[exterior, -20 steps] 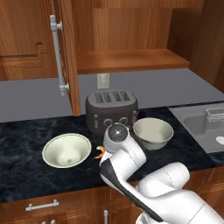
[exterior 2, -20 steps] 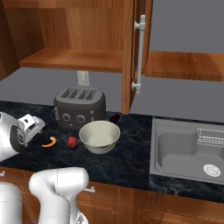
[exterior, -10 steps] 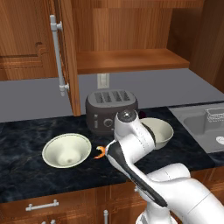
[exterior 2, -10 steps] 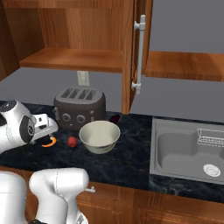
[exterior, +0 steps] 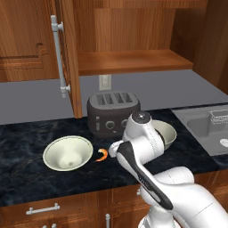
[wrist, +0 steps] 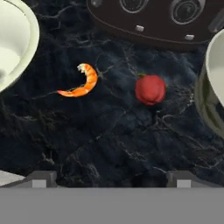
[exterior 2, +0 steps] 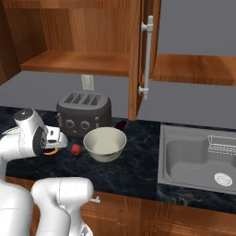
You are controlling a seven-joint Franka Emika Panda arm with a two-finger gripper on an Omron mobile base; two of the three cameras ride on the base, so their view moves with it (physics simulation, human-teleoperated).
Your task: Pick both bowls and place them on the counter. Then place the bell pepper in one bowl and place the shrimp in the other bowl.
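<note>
Claw (wrist: 109,177) released, tips spread wide, above the black table (exterior: 26,147) in front of the toaster (exterior: 112,111). Shrimp (wrist: 82,82) and red pepper (wrist: 150,89) lie apart on the table just before the toaster, shrimp on the shallow bowl's side. Shallow bowl (exterior: 67,152) sits left of the toaster, deeper bowl (exterior 2: 105,143) to its right; both stand upright
</note>
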